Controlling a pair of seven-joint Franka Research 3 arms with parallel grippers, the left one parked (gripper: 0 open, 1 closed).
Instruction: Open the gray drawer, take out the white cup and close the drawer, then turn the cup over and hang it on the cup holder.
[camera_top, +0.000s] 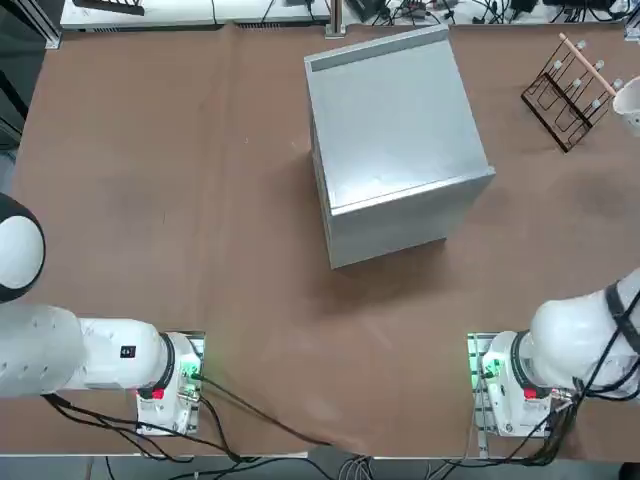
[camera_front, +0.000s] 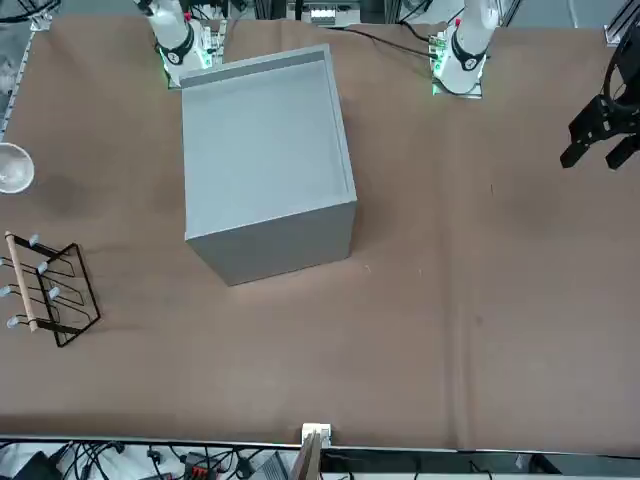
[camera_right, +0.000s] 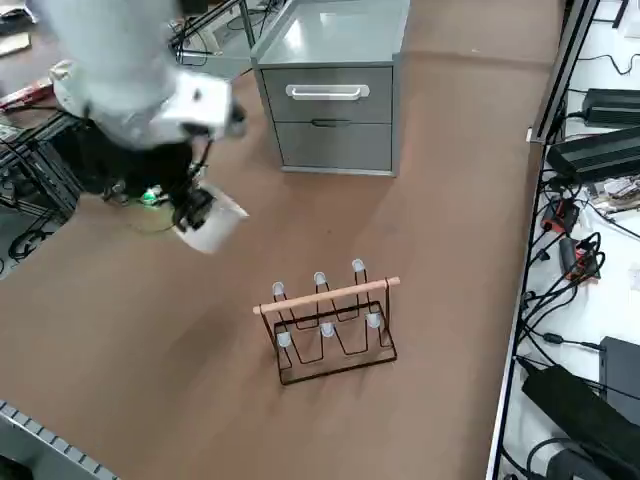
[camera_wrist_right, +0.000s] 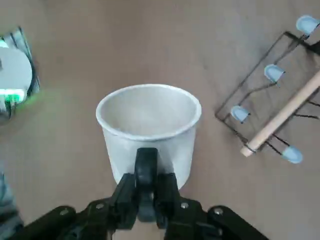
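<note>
My right gripper (camera_wrist_right: 146, 176) is shut on the handle of the white cup (camera_wrist_right: 149, 129), with the cup's open mouth facing the wrist camera. The cup (camera_right: 211, 226) hangs in the air above the table, to one side of the cup holder (camera_right: 331, 322) and apart from it. The cup also shows at the right edge of the top view (camera_top: 630, 102) and at the left of the front view (camera_front: 13, 166). The cup holder (camera_top: 570, 92) is a dark wire rack with a wooden bar and pale-tipped pegs. The gray drawer (camera_right: 328, 94) is shut in its cabinet (camera_top: 395, 140).
The gray cabinet (camera_front: 265, 165) stands in the middle of the brown table. The table's edge (camera_right: 520, 250) runs just past the holder, with cables and power bricks beyond it. The right arm's base (camera_top: 515, 385) sits at the near edge.
</note>
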